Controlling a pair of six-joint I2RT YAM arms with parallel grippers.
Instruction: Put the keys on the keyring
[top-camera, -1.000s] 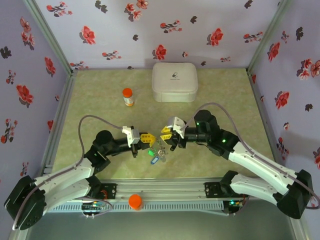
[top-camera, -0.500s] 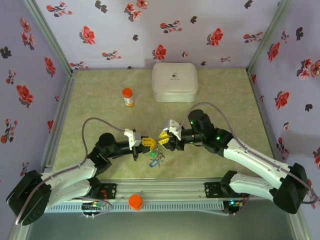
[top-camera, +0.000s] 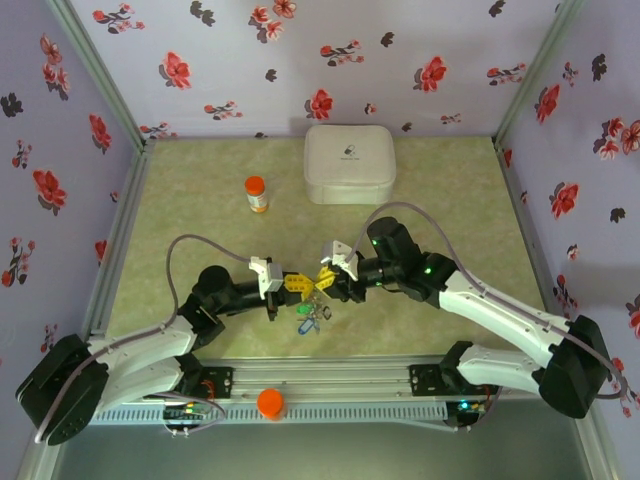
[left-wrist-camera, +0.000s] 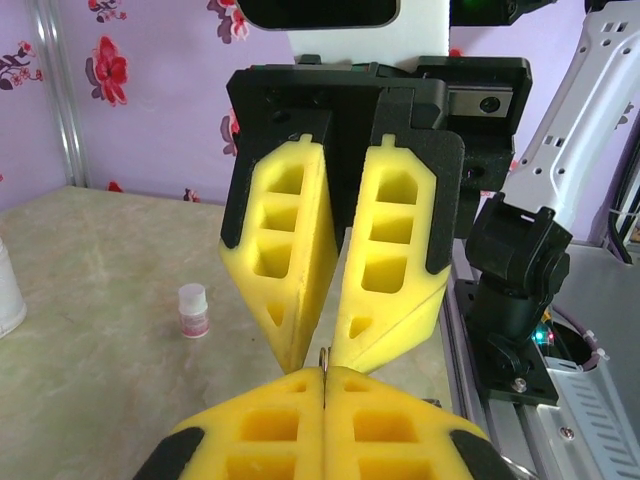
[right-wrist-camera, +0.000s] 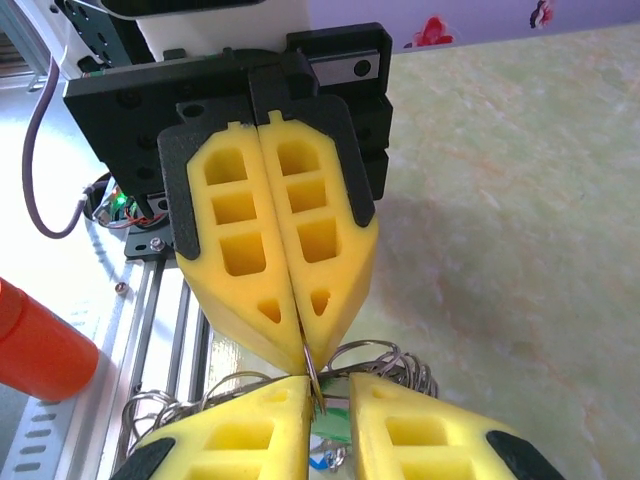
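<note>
Left gripper (top-camera: 297, 283): closed tight, with a thin wire of the keyring (right-wrist-camera: 372, 357) pinched at its tips.
Right gripper (top-camera: 326, 279): set tip to tip with the left; a narrow gap is seen around the wire, but a grip cannot be told.
Keys (top-camera: 306, 320): hung just below both tips, near the middle of the desk's (top-camera: 450, 200) near edge.
Deciding relation: the wire is led from the left tips straight into the right gap; both arms are judged equally near.

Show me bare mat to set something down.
Bare: right rear, between the white case and right wall; left side, between the orange-capped bottle and left wall. Crowded: centre front, where left gripper and right gripper meet at the keyring.
</note>
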